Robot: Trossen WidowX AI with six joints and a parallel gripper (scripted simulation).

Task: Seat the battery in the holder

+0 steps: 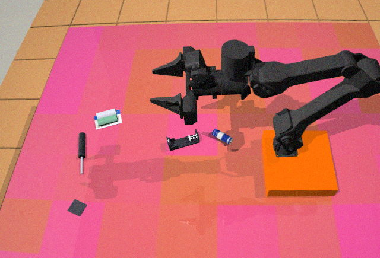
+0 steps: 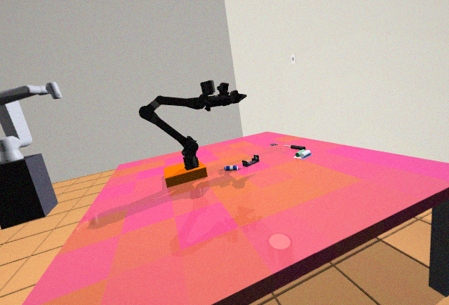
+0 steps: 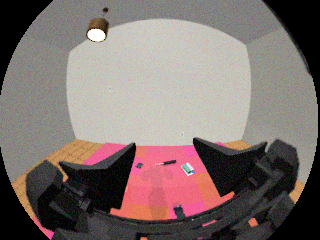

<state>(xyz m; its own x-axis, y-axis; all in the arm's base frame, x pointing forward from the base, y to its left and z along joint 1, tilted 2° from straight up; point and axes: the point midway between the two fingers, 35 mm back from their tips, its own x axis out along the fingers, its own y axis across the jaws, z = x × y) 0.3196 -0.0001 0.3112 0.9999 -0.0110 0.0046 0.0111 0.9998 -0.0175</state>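
The battery (image 1: 221,136) (image 2: 231,167), blue with a white band, lies on its side on the table, outside the holder and a little apart from its spring end. The black holder (image 1: 184,142) (image 2: 250,161) (image 3: 179,211) stands upright on the table, empty, with its pale spring (image 1: 193,137) at the end nearer the battery. My gripper (image 1: 151,85) (image 2: 245,95) (image 3: 165,143) is open and empty, high above the table and pointing level, away from the base. The battery does not show in the wrist view.
An orange block (image 1: 300,172) (image 2: 185,175) carries the arm's base. Beyond the holder lie a board with a white and a green roll (image 1: 107,118) (image 2: 303,154) (image 3: 188,169), a screwdriver (image 1: 82,145) (image 2: 297,147) (image 3: 170,162) and a dark square (image 1: 77,207) (image 2: 273,144) (image 3: 139,165).
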